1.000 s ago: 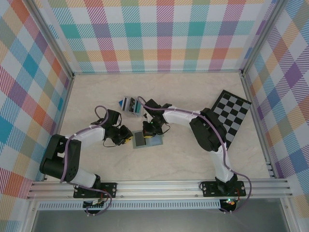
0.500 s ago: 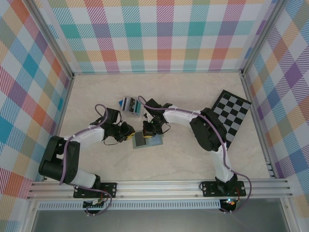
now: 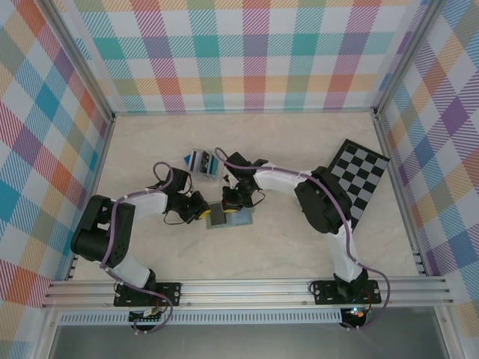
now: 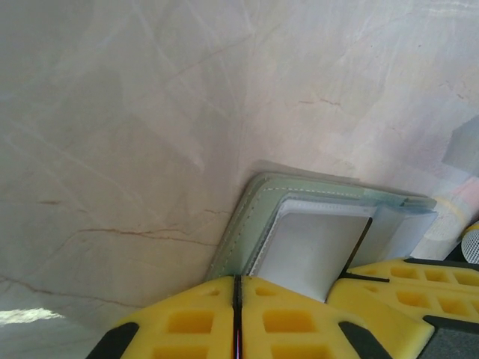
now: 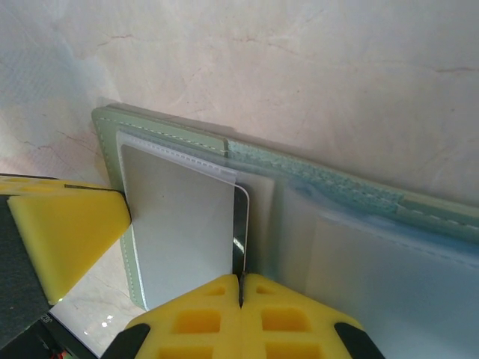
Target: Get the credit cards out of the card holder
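Left gripper shifted slightly; right gripper, closed, pinches card.

Soft, even light comes from overhead in the top view, so the counter looks bright and the shadows under the arms are faint. The left wrist view has a white glare patch low on the left. The yellow pads nearest the right wrist lens look slightly soft.
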{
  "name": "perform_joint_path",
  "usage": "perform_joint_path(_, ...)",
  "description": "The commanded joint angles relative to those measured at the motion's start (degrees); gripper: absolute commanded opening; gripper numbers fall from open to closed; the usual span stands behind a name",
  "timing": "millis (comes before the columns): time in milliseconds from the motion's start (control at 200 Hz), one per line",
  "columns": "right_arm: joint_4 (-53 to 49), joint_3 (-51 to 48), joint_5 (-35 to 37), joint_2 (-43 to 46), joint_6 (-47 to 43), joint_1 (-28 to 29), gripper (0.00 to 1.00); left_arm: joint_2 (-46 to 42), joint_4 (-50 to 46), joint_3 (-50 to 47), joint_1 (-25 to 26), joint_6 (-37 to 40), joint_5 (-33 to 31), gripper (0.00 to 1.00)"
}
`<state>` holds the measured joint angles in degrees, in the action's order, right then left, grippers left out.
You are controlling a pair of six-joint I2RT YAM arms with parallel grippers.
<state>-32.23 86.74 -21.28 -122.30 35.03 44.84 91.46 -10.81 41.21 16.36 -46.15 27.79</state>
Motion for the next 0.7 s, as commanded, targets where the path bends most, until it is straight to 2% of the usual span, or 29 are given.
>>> perform_joint_path(0,-3.32,0.37,2.01,1.67,-1.8,-0.02,0.04,1.61,-4.54,0.82,0.16,1.91,-2.56,0.05)
perform_joint_path(460,-5.84,-0.8,6.39,4.08,-1.12,-0.1,0.02,2.45,-7.49,0.89,0.16,2.59,-3.98,0.02)
perform_joint_path(700,-5.73,-1.05,5.57,3.95,-0.95,-0.41,0.02,1.34,-7.86,2.74,0.16,2.6,-3.02,0.03)
